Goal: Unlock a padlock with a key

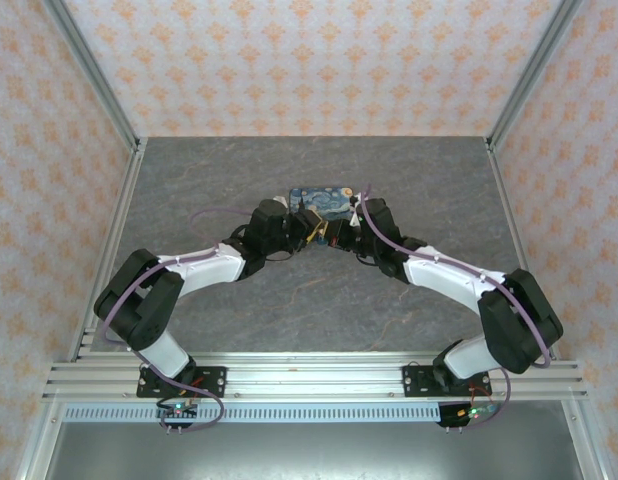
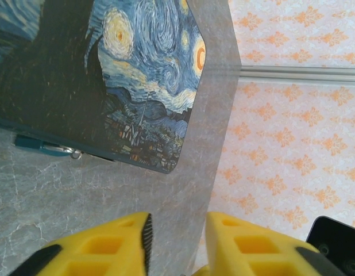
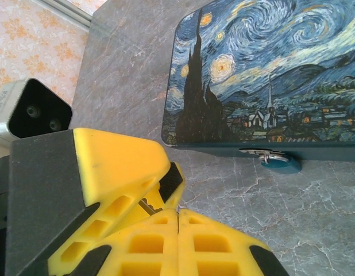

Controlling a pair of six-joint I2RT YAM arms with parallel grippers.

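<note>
Fingers of both arms meet at the middle of the tabletop (image 1: 289,300) in the top view, at 6 o'clock of a dark blue starry-night tin (image 1: 322,197) that lies flat there.

In the left wrist view the left fingers (image 2: 117,244) stand apart, with bare tabletop showing in the gap and a yellow tip of the right fingers reaching in between them. The tin lies at 10 to 12 o'clock. The padlock's shackle, a tiny pale metal piece, shows at 10 o'clock of those fingers, against the tin's near edge. A teal piece (image 2: 38,144) touches it on its 9 o'clock side.

In the right wrist view the right fingers (image 3: 149,241) are pressed together, their seam closed. One yellow finger of the left arm sits against them at 11 o'clock. The padlock (image 3: 261,152) shows at 2 o'clock of them, at the tin's edge and apart from both pairs of fingers.
</note>
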